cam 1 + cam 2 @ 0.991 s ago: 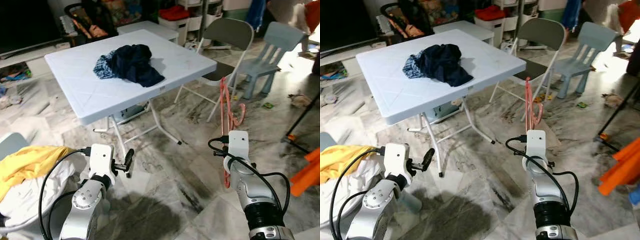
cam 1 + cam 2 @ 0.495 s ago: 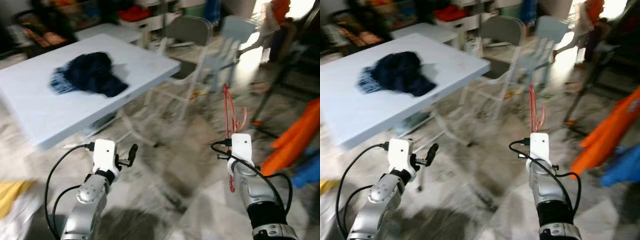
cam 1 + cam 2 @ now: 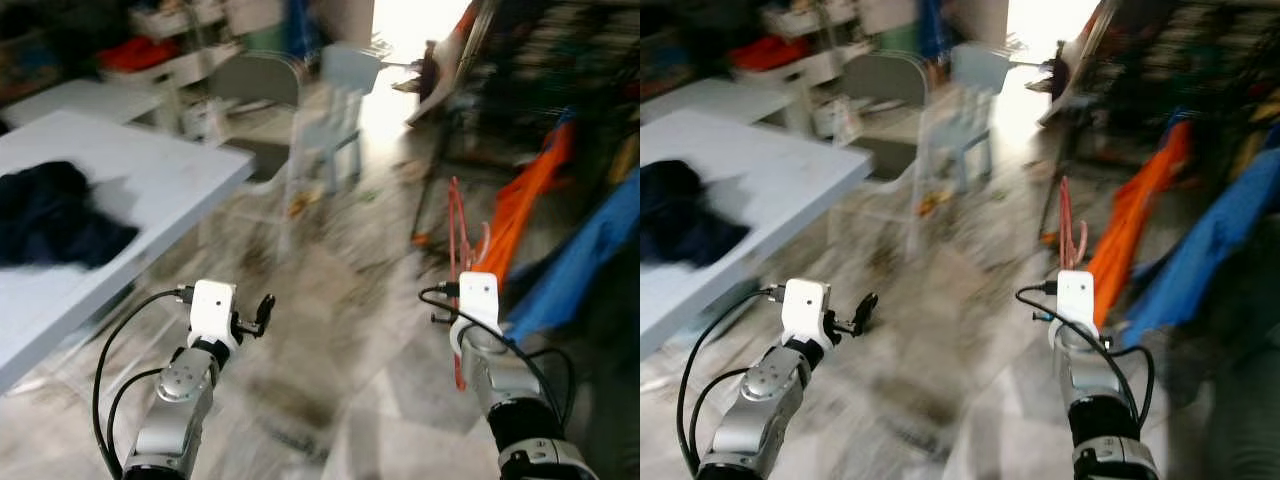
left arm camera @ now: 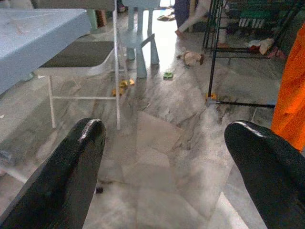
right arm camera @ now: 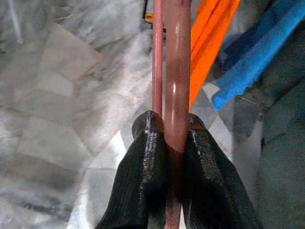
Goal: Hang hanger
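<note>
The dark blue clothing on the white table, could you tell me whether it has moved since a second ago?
No. The dark blue clothing lies on the same part of the white table; the whole picture slid left because the camera turned right.

1. A lived-in home room with a marble-tiled floor.
2. A folding table carries a dark clothes heap.
3. A folding chair and hanging orange garment are nearby.

The hanger is smooth, glossy pink plastic, pinched between the right hand's matt black, finely ribbed fingers. The floor is polished grey-veined marble. The table looks like matt white plastic, under dark cloth.
</note>
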`<state>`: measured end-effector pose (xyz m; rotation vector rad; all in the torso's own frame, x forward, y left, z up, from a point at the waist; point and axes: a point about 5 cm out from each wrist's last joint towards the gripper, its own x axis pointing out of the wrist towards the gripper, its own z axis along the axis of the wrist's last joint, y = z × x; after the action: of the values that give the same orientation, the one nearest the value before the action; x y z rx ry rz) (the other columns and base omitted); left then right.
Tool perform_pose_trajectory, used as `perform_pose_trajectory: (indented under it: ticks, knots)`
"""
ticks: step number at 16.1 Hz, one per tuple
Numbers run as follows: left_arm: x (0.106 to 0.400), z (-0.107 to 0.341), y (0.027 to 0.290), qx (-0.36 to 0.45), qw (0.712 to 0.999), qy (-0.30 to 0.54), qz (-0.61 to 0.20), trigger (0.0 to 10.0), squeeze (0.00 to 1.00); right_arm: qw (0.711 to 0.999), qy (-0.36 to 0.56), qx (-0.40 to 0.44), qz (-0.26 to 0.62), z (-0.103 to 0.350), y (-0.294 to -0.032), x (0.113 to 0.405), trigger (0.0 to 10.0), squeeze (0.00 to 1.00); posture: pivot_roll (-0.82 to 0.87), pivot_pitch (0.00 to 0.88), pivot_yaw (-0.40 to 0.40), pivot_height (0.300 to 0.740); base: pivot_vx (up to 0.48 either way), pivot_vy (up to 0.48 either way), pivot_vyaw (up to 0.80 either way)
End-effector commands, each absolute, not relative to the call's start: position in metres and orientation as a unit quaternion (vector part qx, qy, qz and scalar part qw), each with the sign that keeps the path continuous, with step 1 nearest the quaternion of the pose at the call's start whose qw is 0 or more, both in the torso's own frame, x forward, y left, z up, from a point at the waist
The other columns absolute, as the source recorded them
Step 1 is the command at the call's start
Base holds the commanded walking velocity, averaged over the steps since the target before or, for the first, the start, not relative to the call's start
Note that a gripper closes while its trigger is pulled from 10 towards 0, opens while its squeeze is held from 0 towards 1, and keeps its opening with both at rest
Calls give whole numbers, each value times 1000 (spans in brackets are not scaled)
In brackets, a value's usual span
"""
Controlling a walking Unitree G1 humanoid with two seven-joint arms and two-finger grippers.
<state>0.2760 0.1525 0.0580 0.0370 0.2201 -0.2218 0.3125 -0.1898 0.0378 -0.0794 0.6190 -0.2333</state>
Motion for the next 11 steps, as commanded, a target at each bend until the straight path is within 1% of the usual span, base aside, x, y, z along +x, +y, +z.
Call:
perform_pose_trajectory:
  ticks: [1,3,6,11]
  knots:
    - [268,41,168,27,985,145,-85,10000,0,945,313,-26,-89,32,-172,312,10000,0,-56,0,39,740,364,315,0]
    - [264,31,173,29,983,166,-77,10000,0,944,316,-37,-83,26,-171,310,10000,0,-57,0,40,740,304,293,0]
    - [259,20,178,40,979,185,-69,10000,0,937,335,-45,-87,13,-179,300,10000,0,-55,0,36,740,0,0,0]
    - [244,-2,173,9,976,205,-69,10000,0,925,366,-70,-82,-10,-186,280,10000,0,-61,0,30,740,0,0,0]
